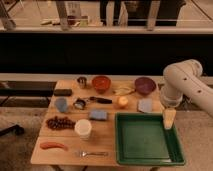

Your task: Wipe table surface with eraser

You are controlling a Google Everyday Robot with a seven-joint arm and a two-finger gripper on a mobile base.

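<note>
The eraser [63, 92], a small flat black rectangular block, lies near the left edge of the bench [105, 137], a light tan wooden plank top, at centre-left of the frame. It lies flat, long side running across the frame, and touches none of its neighbours.

To its right and slightly higher, I see a small metal cup [82, 81], then a red-orange round bowl [101, 83]. Directly below the eraser stands a blue-grey cup [61, 104]; right of that cup lies a black-handled tool [100, 100].

Further toward the bottom of the frame are a blue-grey rectangular sponge [98, 115], a cluster of dark red grapes [60, 122] and a white cup [83, 128].

A green plastic tray [145, 140] occupies the lower right of the bench.

The gripper [169, 118], on a white arm [182, 82] entering from the right of the frame, hangs over the tray's upper right corner, well apart from the eraser. I cannot tell whether its jaws are released or clenched.
</note>
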